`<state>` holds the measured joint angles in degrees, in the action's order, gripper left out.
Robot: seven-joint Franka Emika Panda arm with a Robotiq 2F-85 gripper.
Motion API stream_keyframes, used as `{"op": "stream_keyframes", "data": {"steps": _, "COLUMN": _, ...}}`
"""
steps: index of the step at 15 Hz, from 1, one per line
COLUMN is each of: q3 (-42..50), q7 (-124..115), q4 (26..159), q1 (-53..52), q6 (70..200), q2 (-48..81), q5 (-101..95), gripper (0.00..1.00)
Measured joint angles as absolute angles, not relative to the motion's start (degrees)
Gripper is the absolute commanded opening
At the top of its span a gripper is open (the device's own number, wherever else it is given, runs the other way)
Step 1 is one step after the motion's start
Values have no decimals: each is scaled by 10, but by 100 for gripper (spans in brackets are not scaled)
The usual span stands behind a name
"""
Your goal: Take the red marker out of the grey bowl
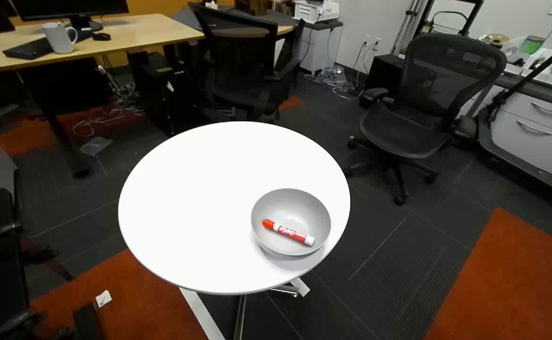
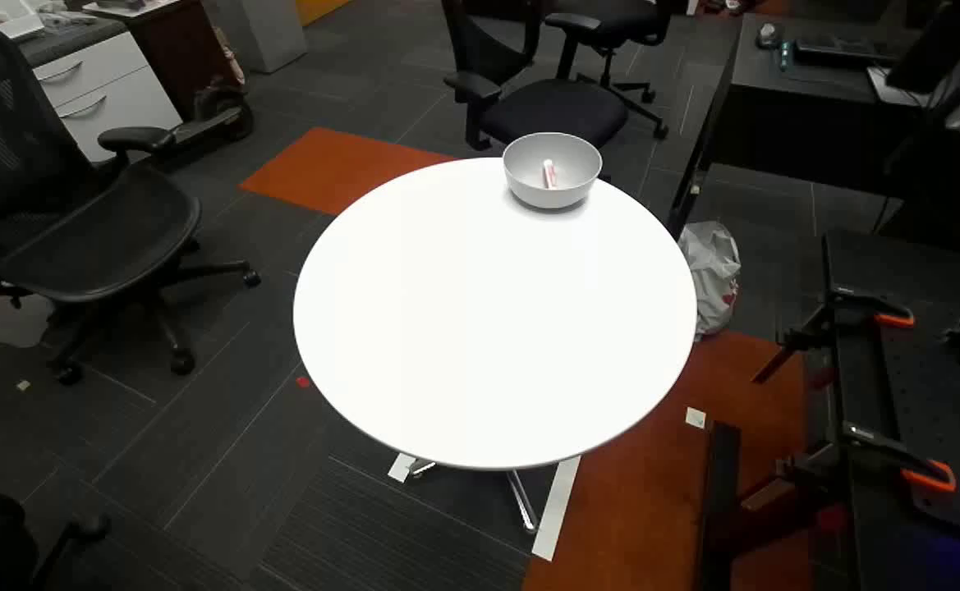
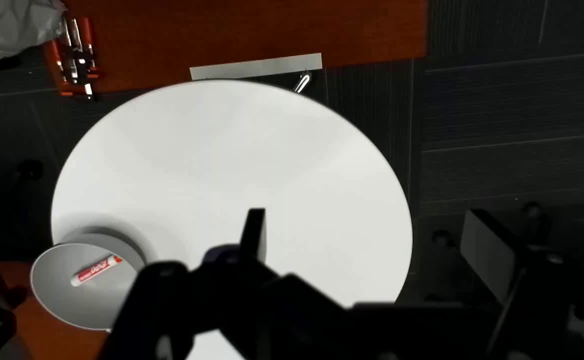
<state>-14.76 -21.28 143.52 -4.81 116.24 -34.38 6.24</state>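
The red marker (image 1: 289, 231) lies inside the grey bowl (image 1: 311, 205), tilted across its inner wall and floor. Both also show in an exterior view, the marker (image 2: 549, 173) with its whitish end up and the bowl (image 2: 549, 197) near the table's edge. In the wrist view the marker (image 3: 96, 270) and the bowl (image 3: 62, 305) are at the lower left. My gripper (image 3: 366, 230) is open and empty, its two fingers wide apart, well to the right of the bowl in the wrist view. The gripper is seen near a top corner of each exterior view.
The bowl stands on a round white table (image 1: 200, 189), close to its edge. Black office chairs (image 1: 427, 104) stand around it on the floor. A desk (image 1: 129, 35) with a mug (image 1: 60, 38) is farther off. A black bench with clamps (image 2: 882, 460) stands beside the table.
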Motion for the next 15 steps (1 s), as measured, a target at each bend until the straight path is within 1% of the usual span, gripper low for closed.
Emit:
{"op": "stream_keyframes", "data": {"steps": 10, "q3": -147, "q7": -216, "q4": 1435, "q1": -47, "q6": 1162, "q2": -344, "q5": 59, "gripper": 100}}
{"op": "stream_keyframes", "data": {"steps": 15, "q3": -124, "q7": -265, "q4": 1428, "q1": 9, "q6": 1189, "q2": -342, "q5": 20, "gripper": 100}}
